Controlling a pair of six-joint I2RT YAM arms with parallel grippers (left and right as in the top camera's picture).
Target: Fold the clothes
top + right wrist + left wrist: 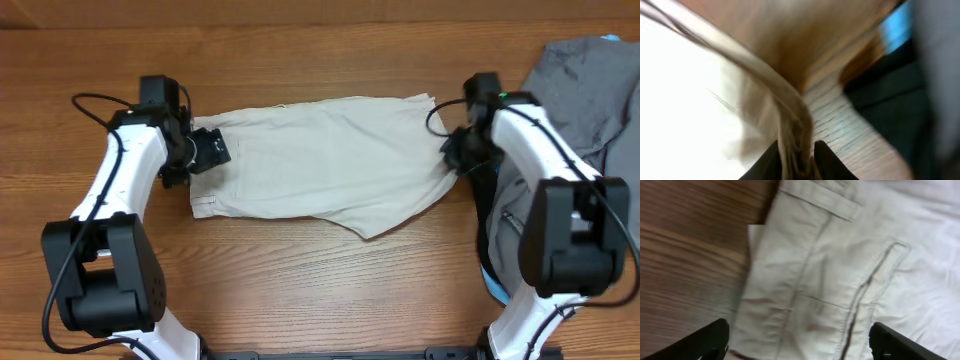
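Left gripper (205,152) (799,341): spread wide, nothing between the fingers (710,339). Positioned over the waistband end of the shorts (320,160) (805,275), toward the left edge of the worktop (300,60). Contact with the cloth: cannot tell.

Seen under it in the left wrist view: belt loop (820,197) across the waistband, long stitched pocket seam (870,280) running down the fabric, small white tag (756,237) poking out at the cloth's edge onto bare wood (685,245).

Right gripper (455,152) (796,156): starting to open around a bunched ridge of the shorts (715,100), fold of beige fabric (790,115) between the two dark fingertips. Positioned at the leg end of the garment, toward the right edge of the worktop. Right wrist view blurred and overexposed; wood grain (840,125) visible beside the fold.

Shorts: light beige, spread mostly flat across the middle of the worktop, waistband to the left, legs to the right. Near hem sagging into a point toward the front edge. Mild wrinkles along the far side.

Elsewhere: grey garment (585,85) heaped at the far right corner, trailing down the right edge behind the right arm. Blue item (495,285) (897,27) showing beneath it near the front right. Black cable (95,105) looping off the left arm.
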